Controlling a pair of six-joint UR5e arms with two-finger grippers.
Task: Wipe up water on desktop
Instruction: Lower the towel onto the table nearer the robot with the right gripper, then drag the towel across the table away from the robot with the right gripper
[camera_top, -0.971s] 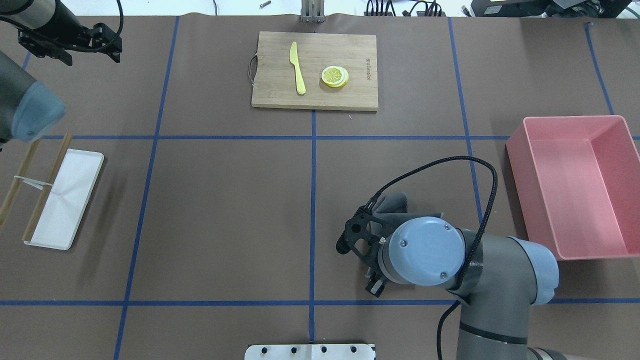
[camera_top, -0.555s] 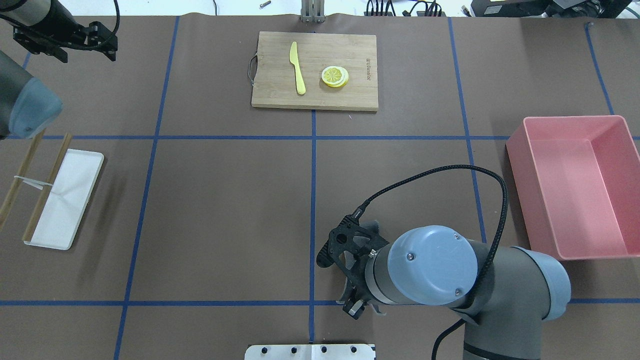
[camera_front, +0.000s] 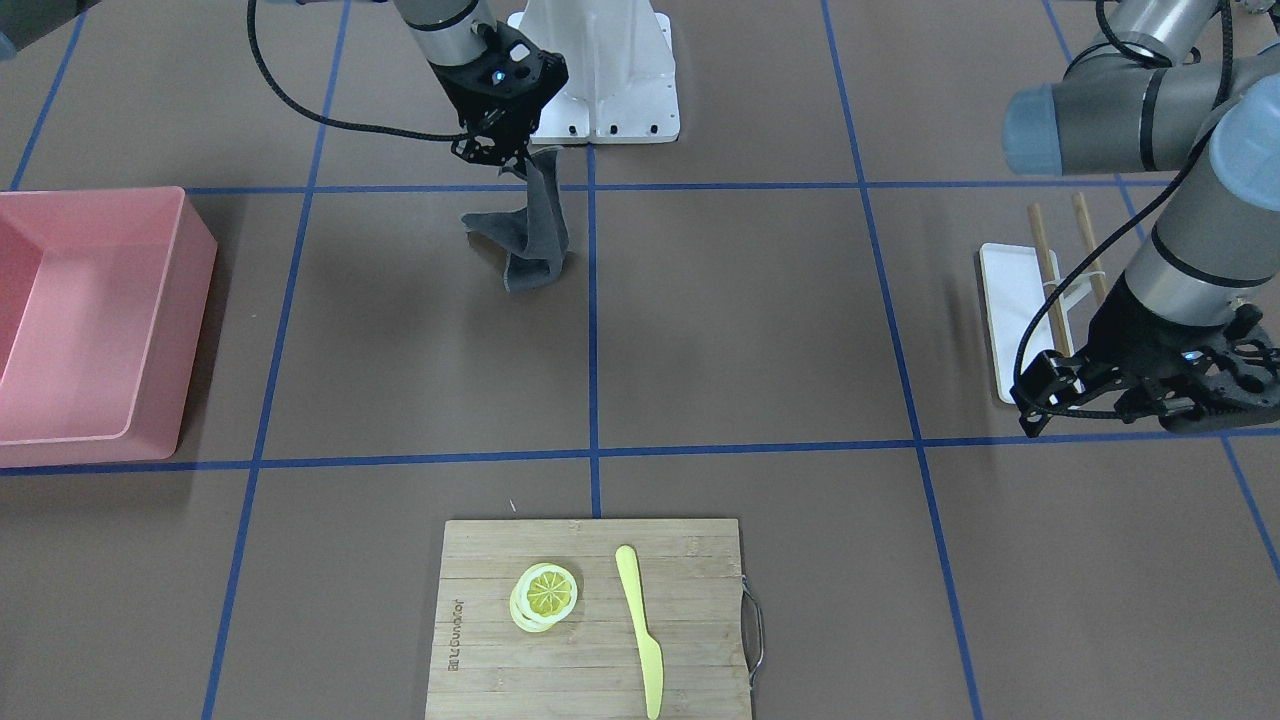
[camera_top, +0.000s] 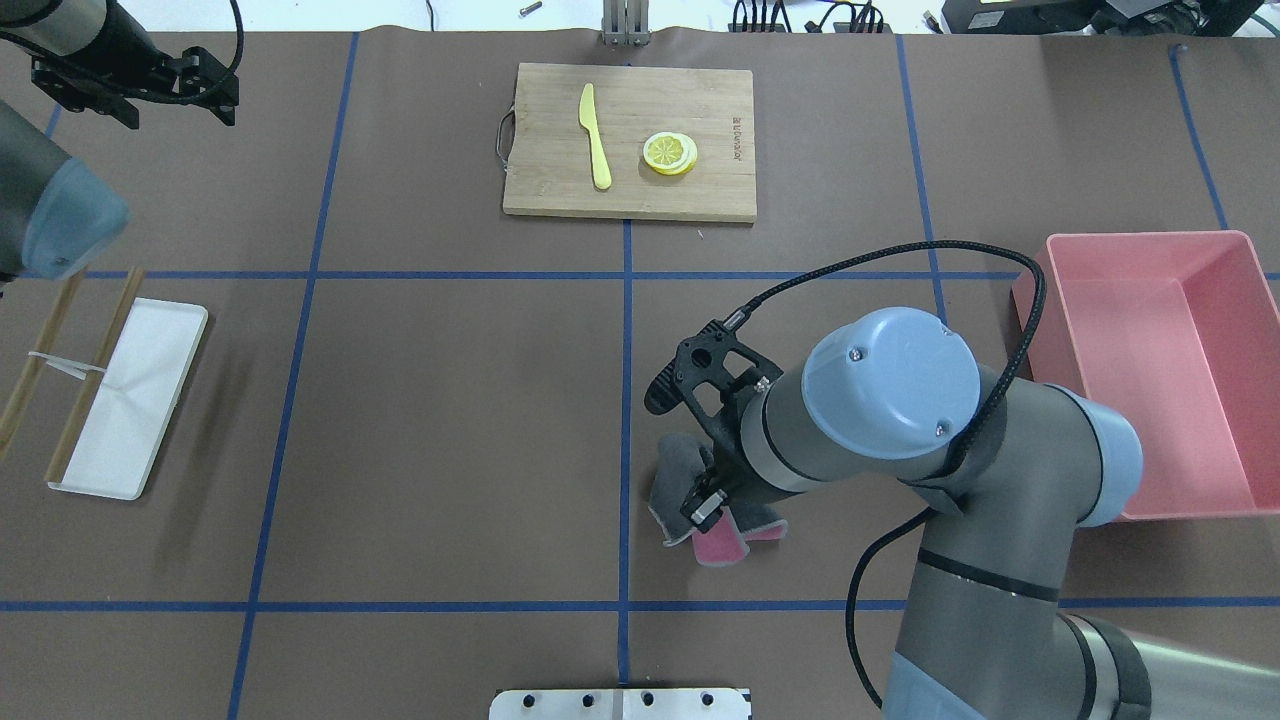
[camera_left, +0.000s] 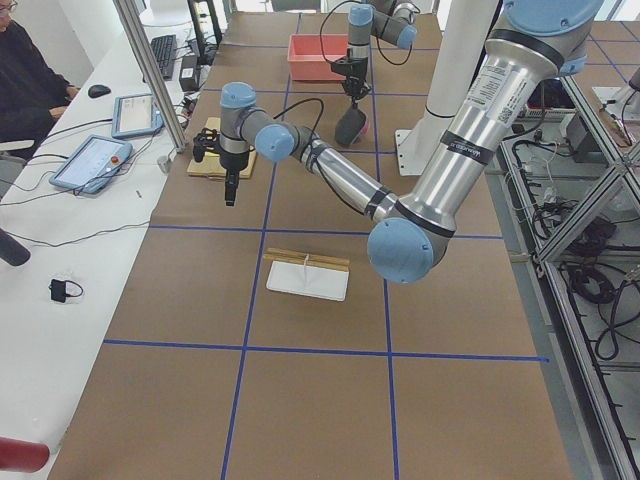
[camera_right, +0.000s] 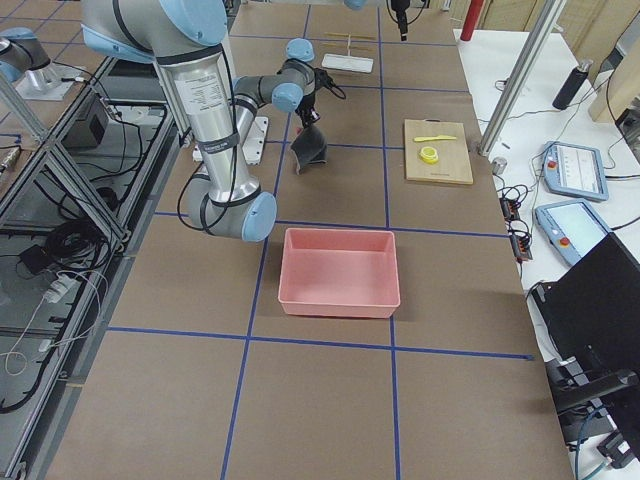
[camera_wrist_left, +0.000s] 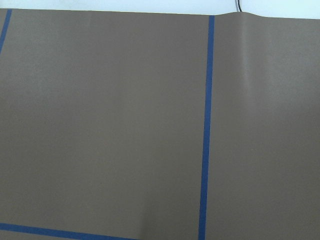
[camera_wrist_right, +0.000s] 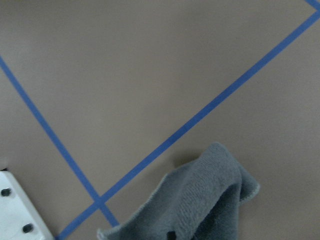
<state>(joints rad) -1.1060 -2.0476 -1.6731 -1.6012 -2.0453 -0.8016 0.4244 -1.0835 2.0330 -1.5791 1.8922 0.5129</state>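
Exterior front-facing gave me the clearest look: the right end effector (camera_front: 512, 160) was clamped on the top edge of a grey cloth (camera_front: 535, 235), close in front of the robot's base. The cloth hung from it, long axis steeply upright and leaning a little away from the base; its folded lower end pointed down and appeared to rest on the brown surface (camera_top: 450, 430), just on the robot's right of the central tape line (camera_front: 592, 320). In the overhead view a pink underside showed at the cloth's lower edge. The surface itself lay flat, its long axis running across the robot from side to side.

I could find no puddle or wet sheen in any view, so I could not say how much wiping was done. I judged that the cloth was in hand and at the surface, and that any stroke across the wet patch, wherever it lay, was left to do.

The left end effector (camera_top: 222, 88) hovered over the far left corner, well apart from the cloth; its fingers were wide apart. Further out sat the pink bin (camera_top: 1040, 330) and the cutting board (camera_top: 550, 190).
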